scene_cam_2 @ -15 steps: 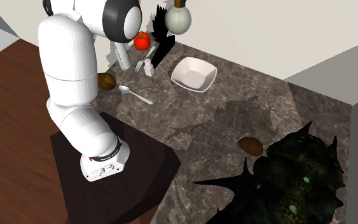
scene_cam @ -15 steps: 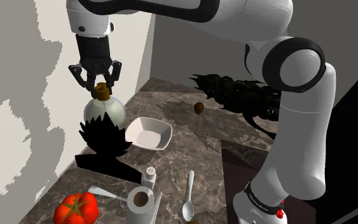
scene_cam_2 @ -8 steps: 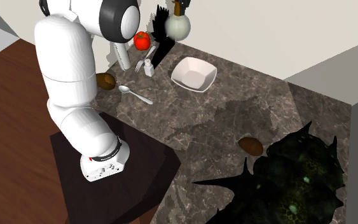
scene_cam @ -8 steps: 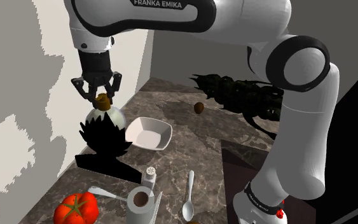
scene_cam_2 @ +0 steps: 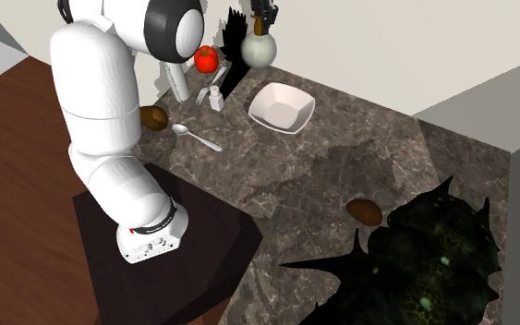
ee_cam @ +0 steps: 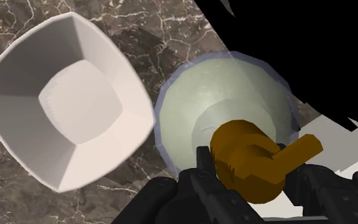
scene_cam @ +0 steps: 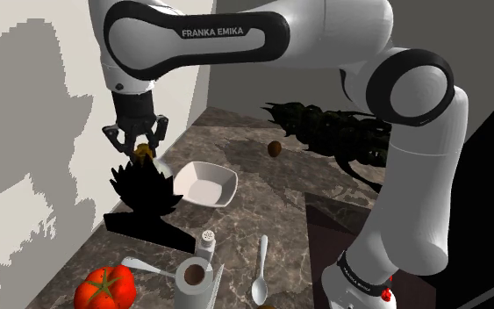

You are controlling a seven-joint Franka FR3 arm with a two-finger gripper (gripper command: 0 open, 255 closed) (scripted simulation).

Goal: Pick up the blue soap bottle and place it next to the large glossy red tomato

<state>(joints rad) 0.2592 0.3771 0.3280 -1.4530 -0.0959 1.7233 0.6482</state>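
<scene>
1. Near end of the dark marbled counter (scene_cam: 262,206), by the wall edge: red tomato (scene_cam: 104,287). Just beside it a grey cup (scene_cam: 192,276). A small shaker (scene_cam: 206,238) stands behind the cup, and a spoon (scene_cam: 260,268) lies toward the front edge.
2. Next along the wall edge: black spiky shape (scene_cam: 144,189), standing between tomato and bottle.
3. Mid-counter: white square bowl (scene_cam: 205,183), just beside the bottle.
4. Soap bottle (scene_cam_2: 259,48): round pale grey-green body, bluish rim, brown pump. It is upright at the wall edge, beyond the spiky shape. Cannot tell whether its base rests on the counter.
5. Gripper (scene_cam: 138,145): pointing down over the bottle, fingers clasped on the brown pump head.
6. Far end: small brown lump (scene_cam: 274,148), then a dark spiky plant (scene_cam: 332,132).
</scene>
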